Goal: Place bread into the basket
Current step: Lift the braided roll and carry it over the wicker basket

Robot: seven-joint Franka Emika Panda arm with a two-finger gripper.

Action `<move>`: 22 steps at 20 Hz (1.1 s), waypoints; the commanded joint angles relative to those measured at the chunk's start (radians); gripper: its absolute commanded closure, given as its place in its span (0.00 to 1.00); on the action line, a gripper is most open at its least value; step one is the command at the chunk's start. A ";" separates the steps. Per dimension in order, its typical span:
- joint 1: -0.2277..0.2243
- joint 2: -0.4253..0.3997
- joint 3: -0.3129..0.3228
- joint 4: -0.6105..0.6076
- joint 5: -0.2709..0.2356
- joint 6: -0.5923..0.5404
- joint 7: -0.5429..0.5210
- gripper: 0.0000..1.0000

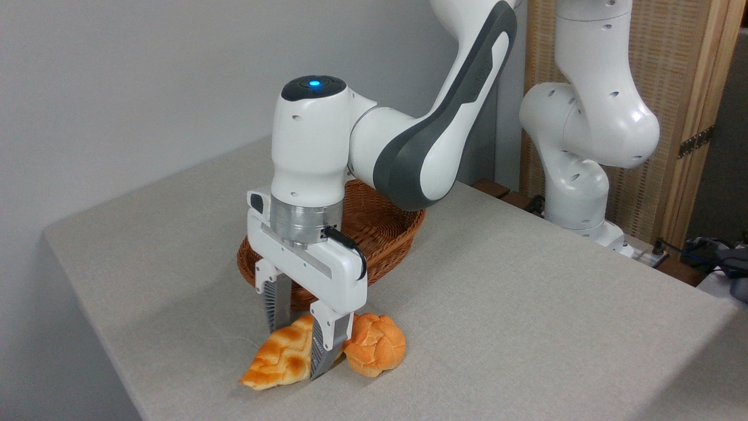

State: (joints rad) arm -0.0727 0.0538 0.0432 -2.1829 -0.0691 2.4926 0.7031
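Bread: we see the braided loaf (280,355) lying on the tabletop (502,316) near the front edge, pale yellow with toasted orange-brown patches, its pointed end aimed to the near left.
Bread's place: we find it outside the basket, on the cloth just in front of it, with its middle between the claw's fingers.
Claw: we see the claw (298,339) pointing straight down over the loaf, one ribbed finger (274,304) on the far left side of the bread and the other on its near right side; the fingers stand almost fully open around the loaf's middle, and we cannot tell whether they are pressing on it or only bracketing it.
Roll: we note a smaller round orange knotted roll (375,344) just right of the near finger, touching or almost touching the loaf.
Basket: we see the reddish-brown wicker basket (385,234) behind the claw, partly hidden by the arm's wrist.
Arm: we see the white arm (409,146) reaching in from the far right, a blue light lit on top of its wrist.
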 commanded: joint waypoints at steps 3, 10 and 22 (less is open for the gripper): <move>0.001 -0.005 -0.002 -0.014 0.045 -0.063 0.041 0.19; 0.002 -0.009 0.006 -0.011 0.037 -0.083 0.035 0.52; 0.014 -0.017 0.056 0.179 -0.058 -0.355 0.022 0.58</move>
State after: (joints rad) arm -0.0616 0.0488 0.0602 -2.1143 -0.0822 2.2967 0.7308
